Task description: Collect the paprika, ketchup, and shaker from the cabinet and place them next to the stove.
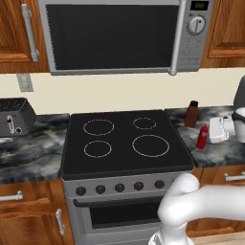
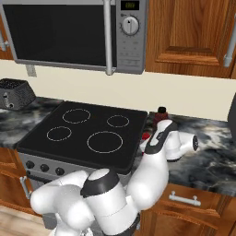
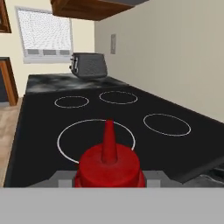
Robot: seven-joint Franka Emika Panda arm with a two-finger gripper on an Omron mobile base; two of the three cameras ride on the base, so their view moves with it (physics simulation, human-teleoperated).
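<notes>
My gripper [image 1: 209, 133] reaches in from the right and is shut on the ketchup [image 1: 203, 136], a slim red bottle held upright at the counter just right of the stove [image 1: 122, 139]. In the hand view its red nozzle [image 3: 108, 135] rises between my fingertips, with the cooktop [image 3: 131, 113] spread out beyond it. The paprika [image 1: 192, 114], a brown jar with a black cap, stands on the counter behind the ketchup, near the wall. From the right base view my arm covers most of the ketchup [image 2: 145, 136], and the paprika [image 2: 161, 112] peeks out above my hand. The shaker is out of view.
A microwave [image 1: 115, 36] hangs over the stove. A black toaster [image 1: 14, 116] sits on the left counter. Wooden wall cabinets [image 2: 193, 32] with shut doors hang at the upper right. Marble counter [image 2: 207, 161] stretches right of my hand.
</notes>
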